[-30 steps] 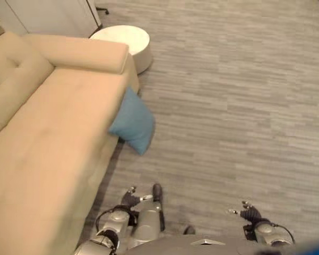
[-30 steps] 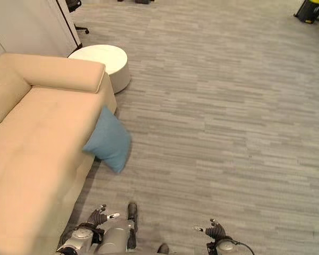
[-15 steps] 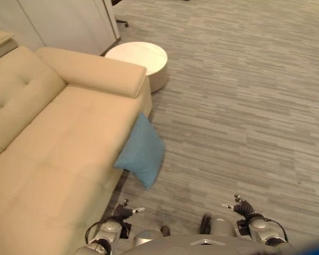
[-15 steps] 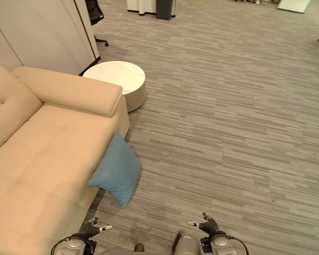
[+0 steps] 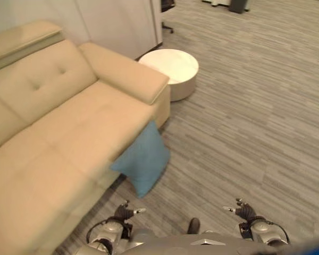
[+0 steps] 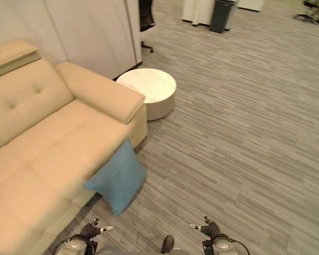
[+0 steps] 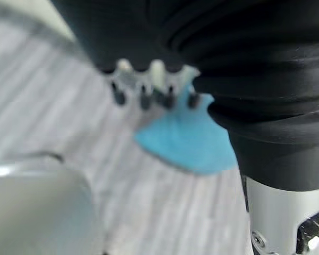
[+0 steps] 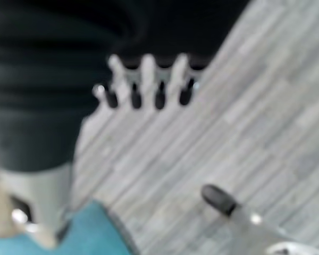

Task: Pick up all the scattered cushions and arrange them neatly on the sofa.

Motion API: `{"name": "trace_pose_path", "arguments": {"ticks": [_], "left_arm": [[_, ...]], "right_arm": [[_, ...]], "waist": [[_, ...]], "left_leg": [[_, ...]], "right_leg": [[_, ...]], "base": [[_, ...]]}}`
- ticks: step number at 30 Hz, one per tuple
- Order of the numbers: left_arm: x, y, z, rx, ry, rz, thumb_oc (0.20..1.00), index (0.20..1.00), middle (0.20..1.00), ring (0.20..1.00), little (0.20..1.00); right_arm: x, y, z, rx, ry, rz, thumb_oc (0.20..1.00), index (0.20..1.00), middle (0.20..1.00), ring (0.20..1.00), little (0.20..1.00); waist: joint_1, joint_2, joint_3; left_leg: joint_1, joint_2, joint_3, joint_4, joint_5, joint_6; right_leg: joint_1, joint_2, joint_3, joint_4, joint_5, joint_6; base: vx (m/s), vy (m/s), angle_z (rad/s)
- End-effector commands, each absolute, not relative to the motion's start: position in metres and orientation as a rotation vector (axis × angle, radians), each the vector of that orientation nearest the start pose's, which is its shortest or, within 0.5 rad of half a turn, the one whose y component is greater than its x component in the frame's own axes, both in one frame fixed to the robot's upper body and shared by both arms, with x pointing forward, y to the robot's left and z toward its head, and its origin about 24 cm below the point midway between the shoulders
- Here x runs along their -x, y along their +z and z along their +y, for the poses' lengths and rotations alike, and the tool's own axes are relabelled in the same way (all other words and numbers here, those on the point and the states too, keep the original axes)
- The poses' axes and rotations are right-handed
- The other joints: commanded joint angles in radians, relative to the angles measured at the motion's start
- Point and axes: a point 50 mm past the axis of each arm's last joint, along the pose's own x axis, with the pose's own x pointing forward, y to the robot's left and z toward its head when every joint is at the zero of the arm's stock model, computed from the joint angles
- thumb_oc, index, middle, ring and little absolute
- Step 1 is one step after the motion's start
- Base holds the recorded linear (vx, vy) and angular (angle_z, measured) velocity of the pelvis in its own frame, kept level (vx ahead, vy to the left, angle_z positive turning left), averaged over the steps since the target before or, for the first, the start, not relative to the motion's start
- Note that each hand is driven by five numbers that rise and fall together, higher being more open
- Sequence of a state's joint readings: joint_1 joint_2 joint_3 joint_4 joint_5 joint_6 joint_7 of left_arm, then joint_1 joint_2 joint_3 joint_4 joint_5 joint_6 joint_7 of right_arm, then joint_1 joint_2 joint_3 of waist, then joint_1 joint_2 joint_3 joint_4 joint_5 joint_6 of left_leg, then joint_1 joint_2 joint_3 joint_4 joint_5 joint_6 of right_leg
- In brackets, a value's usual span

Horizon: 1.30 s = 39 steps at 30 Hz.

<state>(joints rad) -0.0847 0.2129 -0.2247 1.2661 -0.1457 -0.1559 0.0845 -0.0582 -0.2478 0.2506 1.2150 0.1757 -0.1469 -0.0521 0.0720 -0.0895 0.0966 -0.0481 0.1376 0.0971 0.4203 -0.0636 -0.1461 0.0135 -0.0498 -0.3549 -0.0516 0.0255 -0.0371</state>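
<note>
Your view has tilted up to take in more sofa [image 5: 58, 138]; the blue cushion [image 5: 142, 162] hasn't moved, leaning on the sofa's front on the floor. Left hand [image 5: 123, 213] and right hand [image 5: 245, 212] hang low, fingers relaxed, empty, so pickup hasn't begun.

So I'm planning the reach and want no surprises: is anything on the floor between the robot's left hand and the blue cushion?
Nothing visible. Bare floor lies between the left hand and the blue cushion, which leans against the sofa front.
</note>
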Motion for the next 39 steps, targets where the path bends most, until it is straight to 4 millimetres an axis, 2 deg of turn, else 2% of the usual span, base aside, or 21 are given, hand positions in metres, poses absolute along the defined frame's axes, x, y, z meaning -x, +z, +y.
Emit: {"name": "trace_pose_path", "arguments": {"ticks": [1,2,4,5,7,9,10,12,13,14,16,17,18,19,21,22,23,25,29,33,39], "left_arm": [[-0.129,-0.155,0.205,-0.261,0.019,1.037,1.000,1.000,1.000,1.000,1.000],[-0.128,-0.156,0.204,-0.267,0.012,1.040,1.000,1.000,1.000,1.000,1.000],[-0.129,-0.155,0.206,-0.266,0.019,1.042,1.000,1.000,1.000,1.000,1.000],[-0.128,-0.155,0.206,-0.266,0.020,1.043,1.000,1.000,1.000,1.000,1.000],[-0.120,-0.158,0.210,-0.253,0.046,1.070,1.000,1.000,1.000,1.000,1.000],[-0.118,-0.158,0.212,-0.247,0.060,1.076,1.000,1.000,1.000,1.000,1.000],[-0.116,-0.158,0.215,-0.244,0.068,1.086,1.000,1.000,1.000,1.000,1.000],[-0.112,-0.159,0.218,-0.237,0.085,1.096,1.000,1.000,1.000,1.000,1.000],[-0.112,-0.159,0.218,-0.237,0.085,1.096,1.000,1.000,1.000,1.000,1.000],[-0.114,-0.158,0.221,-0.238,0.087,1.093,1.000,1.000,1.000,1.000,1.000],[-0.117,-0.157,0.222,-0.248,0.078,1.086,1.000,1.000,1.000,1.000,1.000],[-0.118,-0.156,0.221,-0.251,0.072,1.081,1.000,1.000,1.000,1.000,1.000],[-0.120,-0.156,0.220,-0.249,0.070,1.073,1.000,1.000,1.000,1.000,1.000],[-0.120,-0.156,0.220,-0.249,0.070,1.073,1.000,1.000,1.000,1.000,1.000],[-0.122,-0.155,0.220,-0.255,0.066,1.060,1.000,1.000,1.000,1.000,1.000],[-0.122,-0.155,0.220,-0.254,0.066,1.060,1.000,1.000,1.000,1.000,1.000],[-0.125,-0.154,0.221,-0.263,0.063,1.053,1.000,1.000,1.000,1.000,1.000],[-0.126,-0.154,0.222,-0.271,0.060,1.048,1.000,1.000,1.000,1.000,1.000],[-0.125,-0.153,0.224,-0.275,0.066,1.048,1.000,1.000,1.000,1.000,1.000],[-0.118,-0.155,0.226,-0.271,0.077,1.070,1.000,1.000,1.000,1.000,1.000],[-0.119,-0.155,0.223,-0.251,0.079,1.066,1.000,1.000,1.000,1.000,1.000]], "right_arm": [[-0.120,-0.149,-0.240,0.229,-0.135,1.016,1.000,1.000,1.000,1.000,1.000],[-0.119,-0.149,-0.241,0.223,-0.152,1.016,1.000,1.000,1.000,1.000,1.000],[-0.122,-0.148,-0.241,0.217,-0.158,1.004,1.000,1.000,1.000,1.000,1.000],[-0.122,-0.148,-0.240,0.218,-0.157,1.004,1.000,1.000,1.000,1.000,1.000],[-0.126,-0.148,-0.236,0.234,-0.128,1.000,1.000,1.000,1.000,1.000,1.000],[-0.127,-0.148,-0.233,0.237,-0.116,0.997,1.000,1.000,1.000,1.000,1.000],[-0.128,-0.148,-0.232,0.231,-0.113,0.995,1.000,1.000,1.000,1.000,1.000],[-0.130,-0.149,-0.227,0.230,-0.095,0.991,1.000,1.000,1.000,1.000,1.000],[-0.130,-0.149,-0.227,0.230,-0.095,0.991,1.000,1.000,1.000,1.000,1.000],[-0.134,-0.147,-0.227,0.228,-0.096,0.982,1.000,1.000,1.000,1.000,1.000],[-0.135,-0.147,-0.225,0.225,-0.091,0.979,1.000,1.000,1.000,1.000,1.000],[-0.135,-0.147,-0.225,0.226,-0.088,0.976,1.000,1.000,1.000,1.000,1.000],[-0.135,-0.147,-0.225,0.222,-0.086,0.972,1.000,1.000,1.000,1.000,1.000],[-0.136,-0.147,-0.225,0.222,-0.086,0.972,1.000,1.000,1.000,1.000,1.000],[-0.140,-0.145,-0.224,0.224,-0.081,0.954,1.000,1.000,1.000,1.000,1.000],[-0.140,-0.145,-0.224,0.224,-0.081,0.954,1.000,1.000,1.000,1.000,1.000],[-0.144,-0.144,-0.222,0.227,-0.069,0.942,1.000,1.000,1.000,1.000,1.000],[-0.144,-0.144,-0.220,0.228,-0.062,0.940,1.000,1.000,1.000,1.000,1.000],[-0.144,-0.144,-0.219,0.232,-0.054,0.941,1.000,1.000,1.000,1.000,1.000],[-0.140,-0.146,-0.218,0.243,-0.040,0.957,1.000,1.000,1.000,1.000,1.000],[-0.136,-0.146,-0.222,0.247,-0.041,0.954,1.000,1.000,1.000,1.000,1.000]], "waist": [[-0.042,0.015,0.007],[-0.057,0.022,0.003],[-0.070,0.029,0.000],[-0.069,0.028,0.002],[-0.047,0.031,0.002],[-0.032,0.033,0.001],[-0.034,0.033,-0.002],[-0.023,0.038,-0.003],[-0.022,0.037,-0.002],[-0.025,0.048,0.006],[-0.035,0.048,0.009],[-0.042,0.049,0.008],[-0.049,0.050,0.008],[-0.048,0.052,0.005],[-0.056,0.053,0.006],[-0.057,0.054,0.007],[-0.077,0.047,0.016],[-0.085,0.040,0.015],[-0.085,0.033,0.015],[-0.071,0.022,0.001],[-0.053,0.018,-0.002]], "left_leg": [[-0.011,-0.051,0.114,-0.206,0.026,0.067],[-0.045,-0.046,0.212,-0.256,0.067,0.067],[-0.075,-0.025,0.327,-0.283,0.106,0.051],[-0.069,-0.026,0.329,-0.282,0.101,0.048],[-0.058,-0.059,0.293,-0.303,0.084,0.069],[-0.069,-0.074,0.267,-0.302,0.100,0.083],[-0.059,-0.073,0.276,-0.311,0.098,0.088],[-0.006,-0.096,0.271,-0.329,0.049,0.113],[-0.005,-0.098,0.272,-0.330,0.049,0.114],[0.016,-0.102,0.272,-0.339,0.055,0.138],[0.041,-0.117,0.241,-0.343,0.038,0.148],[0.050,-0.125,0.221,-0.348,0.034,0.150],[0.060,-0.134,0.201,-0.355,0.029,0.150],[0.057,-0.132,0.201,-0.355,0.031,0.150],[0.067,-0.139,0.154,-0.361,0.019,0.143],[0.067,-0.139,0.153,-0.360,0.018,0.143],[0.083,-0.150,0.105,-0.361,0.008,0.138],[0.087,-0.156,0.072,-0.361,0.003,0.133],[0.098,-0.159,0.035,-0.364,-0.005,0.122],[0.092,-0.157,-0.002,-0.355,-0.001,0.106],[0.044,-0.107,-0.045,-0.339,0.031,0.059]], "right_leg": [[0.006,-0.067,0.054,0.080,-0.013,0.139],[0.022,-0.055,0.023,0.070,-0.024,0.139],[0.044,-0.038,0.003,0.062,-0.047,0.141],[0.048,-0.039,0.006,0.063,-0.052,0.142],[0.064,-0.032,0.007,0.089,-0.085,0.141],[0.060,-0.035,0.003,0.109,-0.081,0.136],[0.060,-0.043,0.001,0.149,-0.089,0.139],[0.036,-0.102,-0.017,0.314,-0.107,0.176],[0.034,-0.106,-0.016,0.320,-0.110,0.178],[-0.006,-0.134,-0.028,0.424,-0.062,0.181],[-0.032,-0.143,0.008,0.470,-0.043,0.181],[-0.047,-0.130,0.049,0.460,-0.044,0.176],[-0.061,-0.115,0.082,0.436,-0.044,0.172],[-0.062,-0.113,0.082,0.432,-0.041,0.170],[-0.100,-0.118,0.149,0.333,-0.015,0.175],[-0.099,-0.118,0.148,0.332,-0.016,0.175],[-0.125,-0.104,0.254,0.267,0.013,0.190],[-0.139,-0.097,0.314,0.220,0.039,0.200],[-0.140,-0.106,0.294,0.176,0.062,0.209],[-0.095,-0.100,0.264,0.162,0.038,0.206],[-0.040,-0.077,0.166,0.133,-0.018,0.174]], "base": [[0.07,-0.040,1.06],[0.08,-0.031,0.98],[0.16,-0.024,0.62],[0.23,0.034,0.41],[0.19,0.077,0.13],[0.10,0.074,-0.41],[0.20,0.166,-0.41],[0.26,0.197,-0.03],[0.18,0.185,-0.03],[0.10,0.135,0.03],[0.16,0.104,0.30],[0.17,0.037,0.57],[0.12,0.019,0.62],[0.15,-0.023,0.96],[0.14,-0.055,0.80],[0.18,-0.075,0.39],[0.17,-0.073,0.50],[0.17,-0.086,0.57],[0.09,-0.066,0.70],[0.11,-0.158,0.52],[0.01,-0.188,0.48]]}}
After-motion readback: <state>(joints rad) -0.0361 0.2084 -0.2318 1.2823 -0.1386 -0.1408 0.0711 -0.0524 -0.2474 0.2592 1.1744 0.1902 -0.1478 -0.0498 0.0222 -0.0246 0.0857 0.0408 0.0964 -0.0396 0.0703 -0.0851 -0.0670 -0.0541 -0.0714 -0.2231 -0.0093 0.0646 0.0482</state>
